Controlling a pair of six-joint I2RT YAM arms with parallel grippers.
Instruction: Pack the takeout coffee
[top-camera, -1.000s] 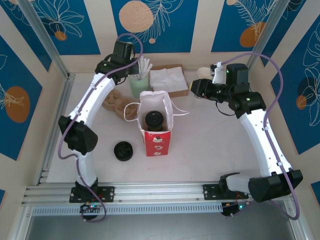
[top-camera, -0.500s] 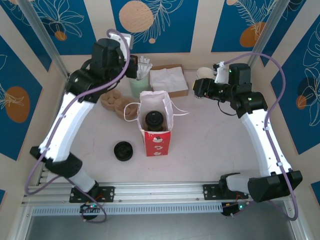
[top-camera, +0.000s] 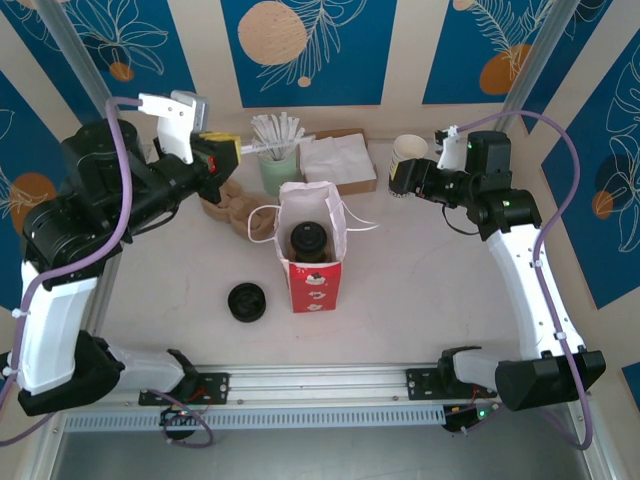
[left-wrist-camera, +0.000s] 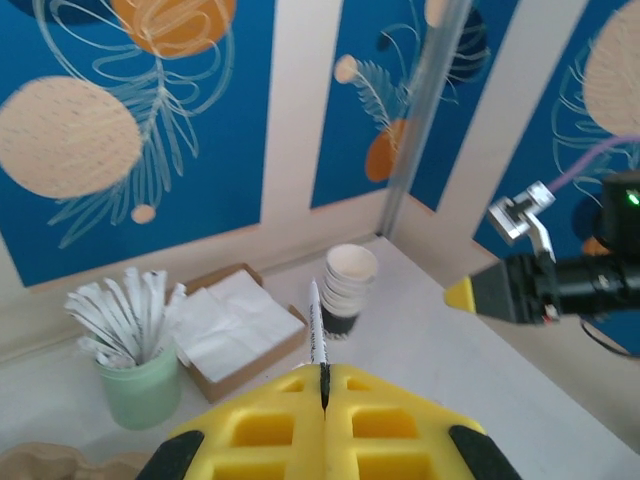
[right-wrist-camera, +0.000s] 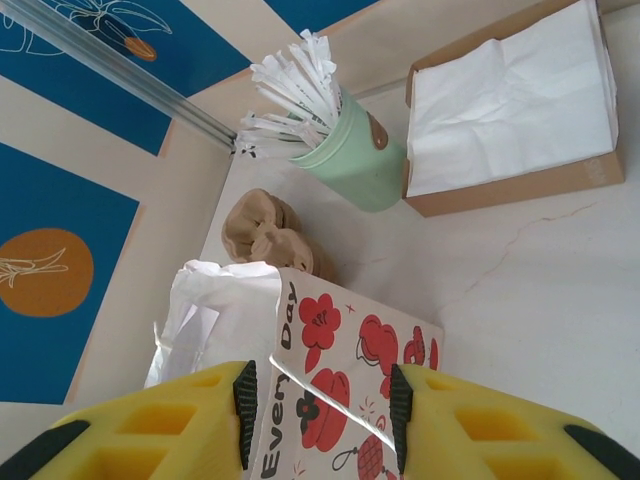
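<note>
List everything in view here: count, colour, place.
paper bag: one, red and white, table centre
takeout coffee: one, black lid showing, inside the bag
loose lid: one, black, left of the bag
holder cup: one, mint green, back centre, holding white sticks
napkin tray: one, brown, white napkins, beside the holder cup
paper cups: one stack, white, back right
brown paper pieces: count unclear, behind the bag's left
wrapped stick: one, white, in the left jaws
left arm: white and black, jaws shut on the wrapped stick
right arm: white and black, jaws open near the cups
</note>
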